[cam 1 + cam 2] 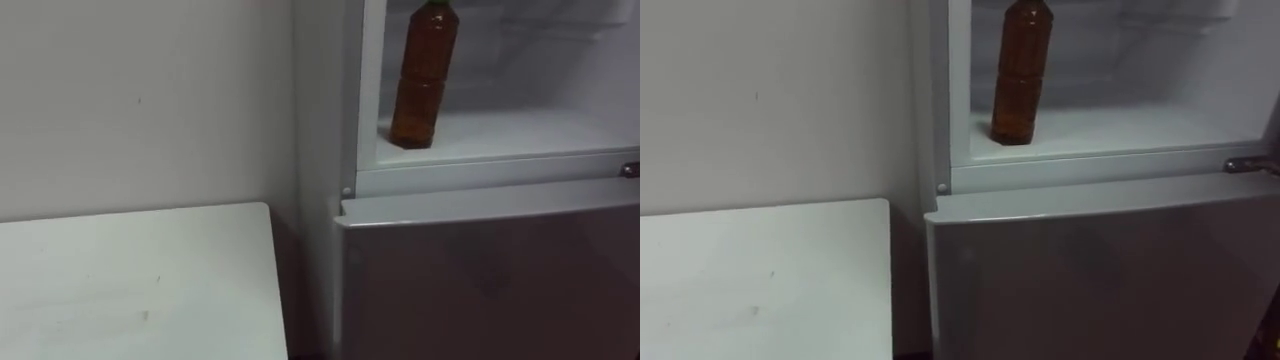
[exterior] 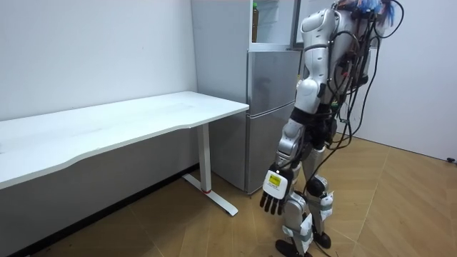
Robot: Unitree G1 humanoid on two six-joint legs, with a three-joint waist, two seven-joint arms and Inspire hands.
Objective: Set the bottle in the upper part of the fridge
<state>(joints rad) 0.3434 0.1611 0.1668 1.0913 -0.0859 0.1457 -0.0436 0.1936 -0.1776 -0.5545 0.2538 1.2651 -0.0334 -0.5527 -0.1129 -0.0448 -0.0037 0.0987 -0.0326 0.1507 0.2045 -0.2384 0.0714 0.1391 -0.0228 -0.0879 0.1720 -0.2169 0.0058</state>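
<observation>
One plastic bottle (image 1: 422,75), ribbed sides, amber-brown liquid inside, standing upright on the smooth white shelf (image 1: 520,135) of the open upper fridge (image 1: 480,175), over by its left wall. Below that, one flat grey lower door (image 1: 490,280), closed. One matte white worktop (image 1: 130,280) just beside the fridge. Left hand (image 2: 275,191) hanging by the leg, fingers loose, holding nothing.

At the upper right of the frame the bottle (image 1: 424,75) stood upright on the shelf (image 1: 520,130) in the fridge's (image 1: 480,270) upper compartment, near its left side. The table (image 1: 130,280) lay at lower left, just beside the fridge and against the wall (image 1: 140,100).
</observation>
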